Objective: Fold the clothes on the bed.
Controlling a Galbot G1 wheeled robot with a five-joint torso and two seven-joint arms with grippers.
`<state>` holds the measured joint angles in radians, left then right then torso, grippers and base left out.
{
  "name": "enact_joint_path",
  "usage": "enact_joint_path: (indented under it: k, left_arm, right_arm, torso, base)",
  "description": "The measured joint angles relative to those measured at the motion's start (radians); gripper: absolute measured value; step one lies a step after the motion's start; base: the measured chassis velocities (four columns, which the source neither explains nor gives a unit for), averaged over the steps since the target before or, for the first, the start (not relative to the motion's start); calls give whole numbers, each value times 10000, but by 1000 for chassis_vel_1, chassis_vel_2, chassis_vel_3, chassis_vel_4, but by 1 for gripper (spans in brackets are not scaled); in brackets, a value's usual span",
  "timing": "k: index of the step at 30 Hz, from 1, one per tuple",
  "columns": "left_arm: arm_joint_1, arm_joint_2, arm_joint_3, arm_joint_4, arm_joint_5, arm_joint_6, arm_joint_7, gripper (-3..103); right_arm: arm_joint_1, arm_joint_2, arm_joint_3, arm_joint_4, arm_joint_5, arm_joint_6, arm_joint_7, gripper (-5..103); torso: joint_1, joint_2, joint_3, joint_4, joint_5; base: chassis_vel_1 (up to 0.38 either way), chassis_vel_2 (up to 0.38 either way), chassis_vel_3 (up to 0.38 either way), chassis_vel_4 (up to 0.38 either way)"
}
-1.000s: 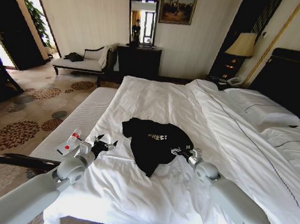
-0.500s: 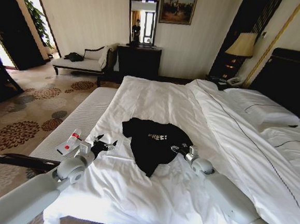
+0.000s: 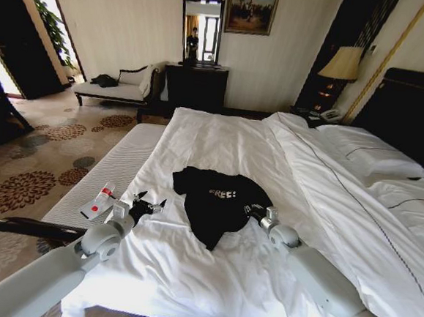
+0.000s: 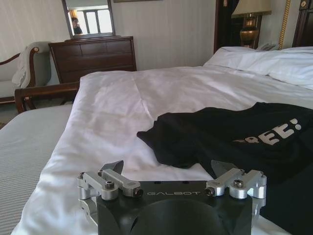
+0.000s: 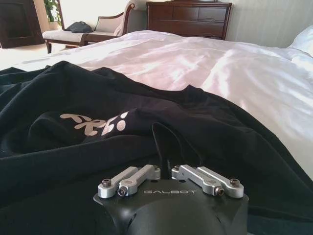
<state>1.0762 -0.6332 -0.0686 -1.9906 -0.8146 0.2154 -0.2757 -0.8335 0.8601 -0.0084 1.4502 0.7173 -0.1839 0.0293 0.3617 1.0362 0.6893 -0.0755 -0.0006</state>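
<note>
The clothes (image 3: 216,199) are one black T-shirt with white "FREE!" lettering, lying crumpled in the middle of the bed's white duvet (image 3: 221,137). My right gripper (image 3: 255,209) rests on the shirt's right edge. In the right wrist view its fingers (image 5: 164,142) are drawn together, pinching a fold of the black fabric (image 5: 98,103). My left gripper (image 3: 144,204) hovers over the duvet to the left of the shirt, apart from it. It stands open (image 4: 168,169) with nothing between its fingers, and the shirt (image 4: 230,137) lies ahead of it.
A grey bench (image 3: 115,173) runs along the bed's left side with a small white and red object (image 3: 98,201) on it. Pillows (image 3: 374,153) and a dark headboard (image 3: 414,108) are at the right. A chaise lounge (image 3: 118,85) and a dresser (image 3: 196,84) stand by the far wall.
My right arm has sunk lower and its gripper has edged a little further onto the shirt's right edge. The left arm and the shirt have stayed put.
</note>
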Motion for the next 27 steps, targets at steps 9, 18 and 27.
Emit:
enact_joint_path:
  k: [9, 18, 27]
  left_arm:
    - [37, 27, -24, -92, 27, -21, 57, 100]
    - [-5, 106, -80, -331, -59, -26, 63, 100]
    - [243, 297, -193, -664, -51, 33, 11, 100]
  right_arm:
    - [-615, -169, 509, 717, 234, -153, 273, 1]
    - [-2271, -725, 1756, 3070, 553, -541, 726, 1]
    - [-5329, -870, 3686, 5202, 380, -838, 1052, 1]
  torso:
    - [0, 0, 0, 0, 0]
    - [-1, 1, 0, 0, -1]
    - [-2, 0, 0, 0, 0]
  base:
    - [0, 0, 0, 0]
    - [0, 0, 0, 0]
    - [0, 0, 0, 0]
